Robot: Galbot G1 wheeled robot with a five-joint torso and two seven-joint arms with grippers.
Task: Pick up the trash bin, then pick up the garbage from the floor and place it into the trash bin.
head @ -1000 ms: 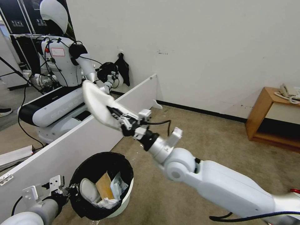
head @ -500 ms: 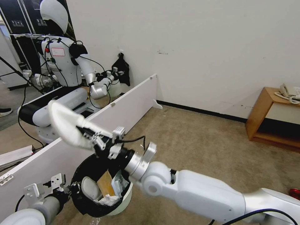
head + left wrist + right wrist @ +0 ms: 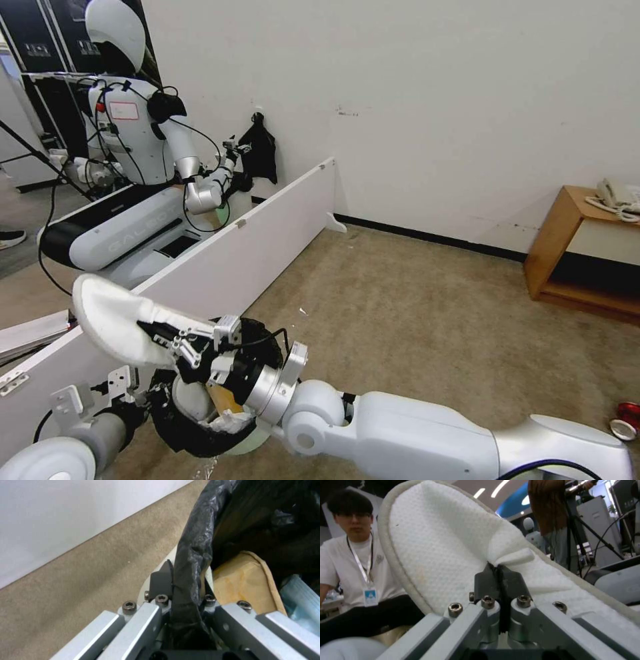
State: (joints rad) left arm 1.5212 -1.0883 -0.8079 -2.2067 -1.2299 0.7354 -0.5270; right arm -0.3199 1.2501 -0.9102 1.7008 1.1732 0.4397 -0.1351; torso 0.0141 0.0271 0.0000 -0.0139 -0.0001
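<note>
Slipper (image 3: 453,555) pinched in right tool (image 3: 500,580)

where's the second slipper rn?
Head view, lower left: the white slipper is pinched in the right claw, held above the trash bin beside the white panel.

slipper (image 3: 110,319): white, waffle-textured | trash bin (image 3: 250,445): white, black liner | carpet (image 3: 427,313): beige
</note>
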